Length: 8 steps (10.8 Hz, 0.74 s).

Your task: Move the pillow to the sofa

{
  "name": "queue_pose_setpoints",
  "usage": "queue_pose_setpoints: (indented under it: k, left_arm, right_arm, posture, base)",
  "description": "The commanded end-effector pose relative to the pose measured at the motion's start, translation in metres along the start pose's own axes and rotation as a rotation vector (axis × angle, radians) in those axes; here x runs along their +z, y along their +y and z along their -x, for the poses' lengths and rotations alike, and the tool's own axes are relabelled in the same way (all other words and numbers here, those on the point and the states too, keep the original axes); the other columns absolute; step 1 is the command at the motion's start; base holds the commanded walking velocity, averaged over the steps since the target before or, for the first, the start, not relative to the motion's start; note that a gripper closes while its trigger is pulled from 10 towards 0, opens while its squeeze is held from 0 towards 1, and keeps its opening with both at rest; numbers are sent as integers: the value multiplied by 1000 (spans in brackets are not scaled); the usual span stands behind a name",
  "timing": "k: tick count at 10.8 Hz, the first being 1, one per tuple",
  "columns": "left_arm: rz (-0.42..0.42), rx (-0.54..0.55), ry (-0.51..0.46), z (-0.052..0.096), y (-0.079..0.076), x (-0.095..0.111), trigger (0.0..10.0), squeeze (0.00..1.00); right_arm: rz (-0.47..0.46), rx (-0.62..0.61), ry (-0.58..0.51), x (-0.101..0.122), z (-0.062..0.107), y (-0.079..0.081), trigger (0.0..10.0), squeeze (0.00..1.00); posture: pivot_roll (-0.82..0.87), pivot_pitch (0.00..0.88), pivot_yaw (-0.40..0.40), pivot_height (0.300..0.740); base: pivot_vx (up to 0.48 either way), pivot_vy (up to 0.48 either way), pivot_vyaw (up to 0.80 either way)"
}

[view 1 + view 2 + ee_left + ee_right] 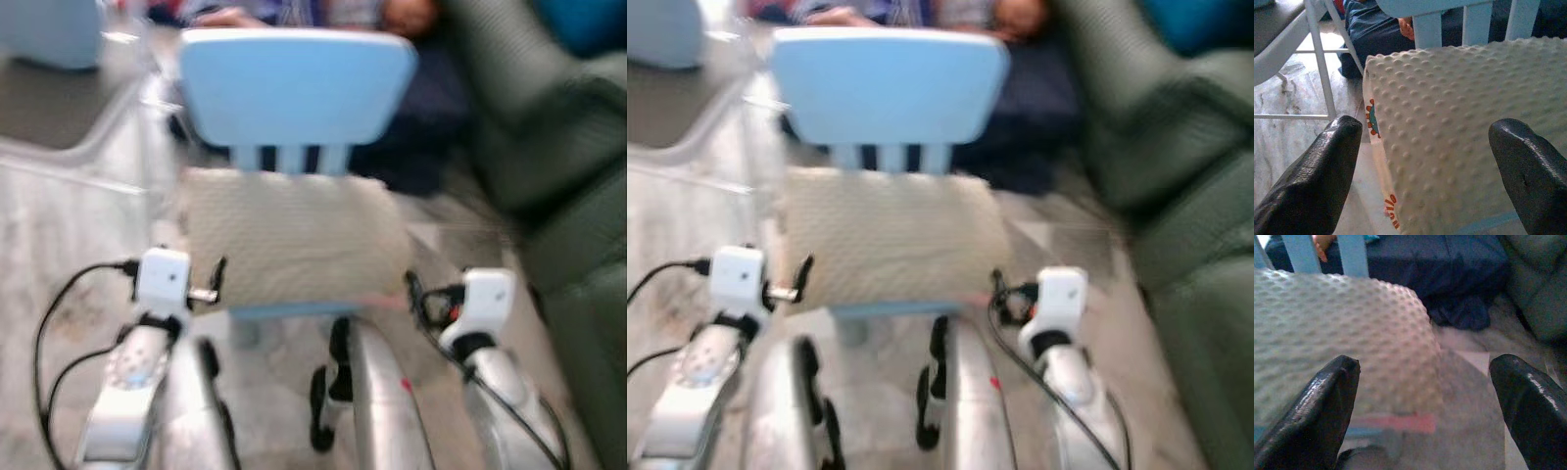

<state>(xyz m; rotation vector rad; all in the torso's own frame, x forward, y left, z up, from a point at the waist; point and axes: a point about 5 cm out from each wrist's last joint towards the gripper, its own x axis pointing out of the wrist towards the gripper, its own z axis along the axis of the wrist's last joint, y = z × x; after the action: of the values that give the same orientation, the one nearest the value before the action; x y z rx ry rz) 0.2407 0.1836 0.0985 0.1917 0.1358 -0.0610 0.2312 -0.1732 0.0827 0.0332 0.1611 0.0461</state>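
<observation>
Left wrist view: left claw (pixel 1425 171) spread, facing pillow (pixel 1464 122).

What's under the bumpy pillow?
The pillow lies on a small blue chair. A strip of the blue seat peeks out along the pillow's front edge; the rest of the seat is covered. Below that is pale floor.

pillow (pixel 294 240): cream, dotted | chair (pixel 294 83): light blue | sofa (pixel 568 196): grey-green
</observation>
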Motion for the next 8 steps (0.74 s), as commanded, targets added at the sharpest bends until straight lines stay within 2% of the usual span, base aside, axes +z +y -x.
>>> queue_pose_setpoints:
  k: [1,4,8]
  left_arm:
    - [13,-17,1,1,-3,1,10000,0]
    - [46,14,-2,5,-3,4,10000,0]
    - [87,59,37,8,-2,-2,10000,0]
  right_arm:
    - [-10,-28,16,-2,3,-6,10000,0]
    - [-20,-53,16,2,6,-10,10000,0]
    - [-25,-53,25,2,7,-10,10000,0]
  posture:
    - [-28,291,-74,575]
    - [-33,332,-85,575]
    - [-32,339,-92,515]
  base:
    - [0,0,0]
    - [0,0,0]
    - [0,0,0]
